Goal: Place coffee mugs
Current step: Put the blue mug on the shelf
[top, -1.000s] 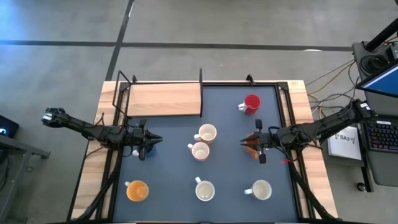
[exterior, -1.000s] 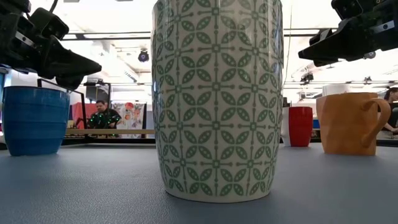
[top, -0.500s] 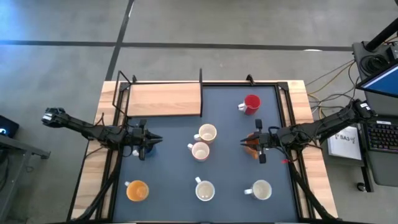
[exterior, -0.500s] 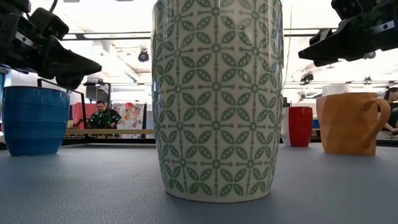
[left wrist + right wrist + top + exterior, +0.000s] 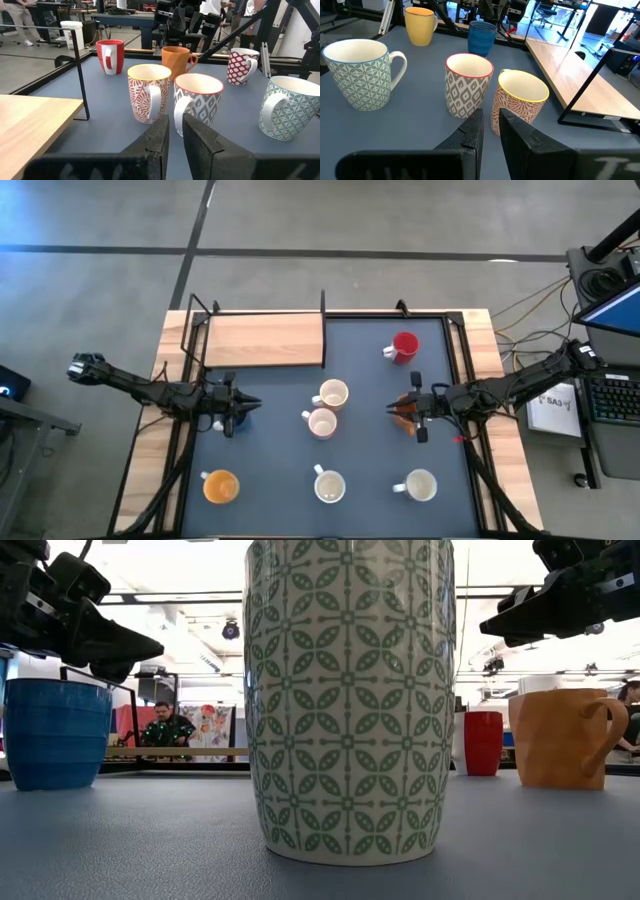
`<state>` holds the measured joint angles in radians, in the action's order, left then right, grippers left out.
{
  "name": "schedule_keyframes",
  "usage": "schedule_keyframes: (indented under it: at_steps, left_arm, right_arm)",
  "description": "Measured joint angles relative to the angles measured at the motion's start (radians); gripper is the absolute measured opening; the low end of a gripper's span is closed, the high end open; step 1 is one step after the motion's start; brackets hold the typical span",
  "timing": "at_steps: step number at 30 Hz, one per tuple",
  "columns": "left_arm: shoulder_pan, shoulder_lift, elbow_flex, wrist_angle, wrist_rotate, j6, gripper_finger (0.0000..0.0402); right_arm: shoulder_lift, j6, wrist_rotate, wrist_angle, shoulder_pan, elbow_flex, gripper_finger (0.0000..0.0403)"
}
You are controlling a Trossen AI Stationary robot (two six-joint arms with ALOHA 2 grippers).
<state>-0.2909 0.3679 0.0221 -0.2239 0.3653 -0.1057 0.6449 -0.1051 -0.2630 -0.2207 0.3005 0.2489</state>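
Note:
Several coffee mugs stand upright on their bases on the dark mat [image 5: 280, 470]. There is a red one [image 5: 404, 347], a yellow-rimmed patterned one [image 5: 333, 395], a red-rimmed one [image 5: 321, 422] and a green-patterned one [image 5: 350, 700]. An orange mug [image 5: 220, 486] stands near left and a white one [image 5: 420, 485] near right. My left gripper [image 5: 252, 406] hovers shut above the blue mug [image 5: 55, 730]. My right gripper [image 5: 392, 408] hovers shut above another orange mug [image 5: 560, 735]. Both point toward the table's middle with nothing between their fingers.
A wooden board [image 5: 265, 340] lies at the far left of the table, framed by a black metal rail [image 5: 80, 65]. Bare mat lies between the two middle mugs and the near row. A person [image 5: 165, 730] stands in the room far behind.

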Motion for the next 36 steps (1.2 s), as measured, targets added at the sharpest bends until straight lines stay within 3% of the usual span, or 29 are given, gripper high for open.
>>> schedule_keyframes:
  at_steps: [12,22,36]
  left_arm:
    - [0.000,0.001,0.000,-0.013,0.012,0.018,0.0036]
    - [0.000,0.017,0.001,-0.240,0.129,0.045,0.0036]
    - [0.000,0.091,0.001,-0.378,0.195,-0.008,0.0036]
  right_arm:
    - [0.000,0.000,0.000,0.000,0.000,0.000,0.0050]
    - [0.000,0.000,0.000,0.000,0.000,0.000,0.0050]
    - [0.000,0.000,0.000,0.000,0.000,0.000,0.0050]
